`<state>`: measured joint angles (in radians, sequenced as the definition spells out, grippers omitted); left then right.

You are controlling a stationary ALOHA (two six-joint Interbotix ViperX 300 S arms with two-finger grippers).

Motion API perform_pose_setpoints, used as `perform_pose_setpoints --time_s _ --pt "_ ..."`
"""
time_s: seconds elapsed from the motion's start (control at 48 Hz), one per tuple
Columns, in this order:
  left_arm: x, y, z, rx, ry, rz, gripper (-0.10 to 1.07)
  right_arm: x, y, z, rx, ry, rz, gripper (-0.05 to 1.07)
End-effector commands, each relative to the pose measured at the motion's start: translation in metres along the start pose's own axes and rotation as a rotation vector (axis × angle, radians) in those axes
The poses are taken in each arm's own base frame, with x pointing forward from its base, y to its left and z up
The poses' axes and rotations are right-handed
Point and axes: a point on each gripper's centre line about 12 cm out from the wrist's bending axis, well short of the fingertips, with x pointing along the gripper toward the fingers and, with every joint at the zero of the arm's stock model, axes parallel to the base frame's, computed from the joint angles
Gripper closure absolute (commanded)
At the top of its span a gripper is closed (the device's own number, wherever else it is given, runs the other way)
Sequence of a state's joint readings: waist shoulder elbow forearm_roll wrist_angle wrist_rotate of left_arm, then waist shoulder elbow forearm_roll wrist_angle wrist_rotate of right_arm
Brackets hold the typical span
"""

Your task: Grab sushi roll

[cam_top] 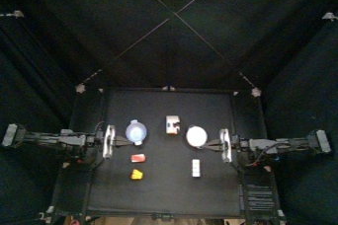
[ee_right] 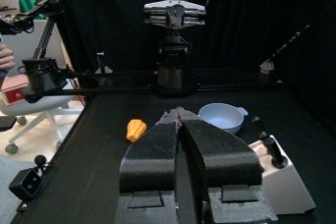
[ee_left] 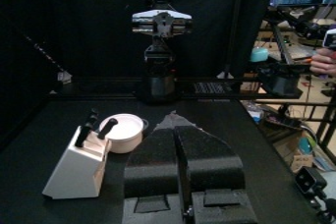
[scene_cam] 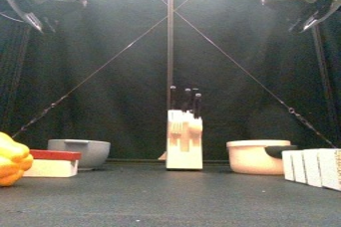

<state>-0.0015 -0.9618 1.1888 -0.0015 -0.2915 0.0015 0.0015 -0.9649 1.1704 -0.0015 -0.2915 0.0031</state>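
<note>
1. The right pincer (ee_right: 183, 120) rises with its jaws closed together (nothing between them).
2. Beyond it on the tabletop (ee_right: 112, 159) lie an orange piece (ee_right: 136, 129) and a pale bowl (ee_right: 221, 117).
3. The opposite arm (ee_right: 174, 33) stands across the tabletop.

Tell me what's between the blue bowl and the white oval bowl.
The white knife block stands between the blue bowl and white oval bowl, per the top view.

Black table (cam_top: 158, 185) and curtains (cam_top: 53, 41); white sushi roll (cam_top: 196, 168) at 5 o'clock, white oval bowl (cam_top: 197, 135) at 3, white block (cam_top: 173, 123) with dark mark at 12, pale blue-grey bowl (cam_top: 136, 131) at 9, yellow-orange piece (cam_top: 136, 174) at 7.
</note>
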Motion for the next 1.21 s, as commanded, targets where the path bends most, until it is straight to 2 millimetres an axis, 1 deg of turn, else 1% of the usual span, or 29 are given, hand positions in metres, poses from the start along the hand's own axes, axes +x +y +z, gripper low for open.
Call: perform_pose_setpoints --time_s 0.0,0.062,0.208,0.312,0.375,0.438,0.542,0.625,0.688,0.771,0.854,1.062,1.188 --pt "0.004 -0.009 0.011 -0.029 -0.035 -0.043 1.03 0.004 0.005 0.005 0.016 -0.014 0.023 1.05" --pt "0.005 -0.012 0.013 -0.035 -0.031 -0.055 1.02 0.007 0.009 0.007 0.015 -0.015 0.046 1.05" --pt "0.007 -0.012 0.014 -0.042 0.001 -0.057 1.00 0.019 0.015 0.011 0.036 -0.005 0.066 1.00" --pt "0.007 -0.013 0.007 -0.025 0.034 -0.059 1.00 0.032 0.015 0.021 0.105 -0.009 0.057 1.00" --pt "0.009 -0.013 0.009 -0.009 0.034 -0.063 1.00 0.041 0.014 0.023 0.173 0.002 0.038 1.00" --pt "0.009 -0.014 0.009 0.006 0.041 -0.067 1.00 0.050 0.010 0.025 0.292 0.014 0.006 1.00" --pt "0.009 -0.014 0.005 0.009 0.053 -0.069 1.00 0.065 0.007 0.025 0.552 0.045 -0.049 0.99" --pt "0.010 -0.014 0.006 0.008 0.046 -0.067 1.00 0.076 0.006 0.018 0.762 0.098 -0.099 0.99" --pt "0.009 -0.013 0.004 -0.006 0.051 -0.065 1.00 0.081 0.007 0.013 0.905 0.132 -0.131 0.99" --pt "0.008 -0.014 -0.001 -0.023 0.065 -0.065 1.00 0.086 0.010 0.005 1.059 0.194 -0.164 0.99" --pt "0.008 -0.013 -0.005 -0.034 0.078 -0.061 1.00 0.088 0.016 0.001 1.155 0.247 -0.170 0.98" --pt "0.008 -0.012 -0.002 -0.024 0.071 -0.055 1.00 0.088 0.020 0.003 1.207 0.286 -0.157 0.91" --pt "0.008 -0.010 -0.003 -0.022 0.073 -0.045 1.00 0.086 0.012 -0.010 1.250 0.346 -0.198 0.91"
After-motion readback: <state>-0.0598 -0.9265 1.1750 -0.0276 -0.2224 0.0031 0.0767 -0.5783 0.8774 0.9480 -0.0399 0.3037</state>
